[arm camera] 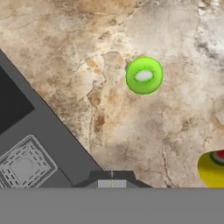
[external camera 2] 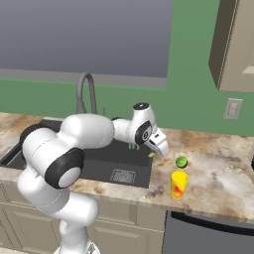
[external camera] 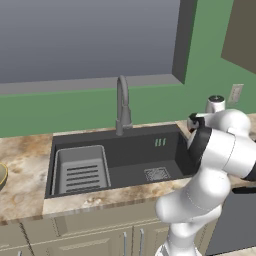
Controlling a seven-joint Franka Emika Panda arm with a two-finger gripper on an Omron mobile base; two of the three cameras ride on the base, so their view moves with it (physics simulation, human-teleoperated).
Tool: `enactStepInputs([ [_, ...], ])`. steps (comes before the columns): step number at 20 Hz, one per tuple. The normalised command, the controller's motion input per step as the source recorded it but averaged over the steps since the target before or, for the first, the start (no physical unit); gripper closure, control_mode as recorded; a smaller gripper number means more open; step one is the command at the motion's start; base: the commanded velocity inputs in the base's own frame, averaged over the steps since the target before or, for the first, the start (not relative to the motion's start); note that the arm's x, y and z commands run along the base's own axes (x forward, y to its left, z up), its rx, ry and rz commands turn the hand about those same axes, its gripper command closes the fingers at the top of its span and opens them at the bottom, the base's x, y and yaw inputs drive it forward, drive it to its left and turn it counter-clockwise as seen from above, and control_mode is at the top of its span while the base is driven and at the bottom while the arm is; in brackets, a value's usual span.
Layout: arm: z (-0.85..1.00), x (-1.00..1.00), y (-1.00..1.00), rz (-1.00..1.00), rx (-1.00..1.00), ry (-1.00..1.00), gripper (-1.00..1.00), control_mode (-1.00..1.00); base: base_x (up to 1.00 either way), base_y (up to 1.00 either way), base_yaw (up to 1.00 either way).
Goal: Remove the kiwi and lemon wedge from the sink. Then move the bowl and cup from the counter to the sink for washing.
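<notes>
Where hand view looks: kiwi (arm camera: 144, 75), cut face.

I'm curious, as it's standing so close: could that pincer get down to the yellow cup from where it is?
Probably yes. The cup stands in the open on the counter near the shut pincer, with only the kiwi beside it.

Open counter (external camera 2: 218, 163) is lying right of the sink (external camera 2: 99, 166), interrupted by the kiwi (external camera 2: 181, 161) and, just in front of it, the cup (external camera 2: 179, 184), standing apart. The faucet (external camera: 122, 107) is rising behind the basin; the rack (external camera: 81, 170) is occupying its left part, leaving the drain side free.
</notes>
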Motion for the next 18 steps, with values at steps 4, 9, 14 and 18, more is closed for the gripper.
enactStepInputs([
  [4,-0.14,0.00,-0.16,0.00,-0.02,0.04,1.00,-1.00,0.00,0.00,0.00],
  [9,-0.15,0.00,-0.18,0.00,-0.01,0.06,1.00,-1.00,0.00,0.00,0.00],
  [14,-0.16,0.01,-0.21,0.00,0.00,0.08,1.00,-1.00,0.00,0.00,0.00],
  [18,-0.20,0.00,-0.11,0.00,0.00,0.06,1.00,-1.00,0.00,0.00,0.00],
])
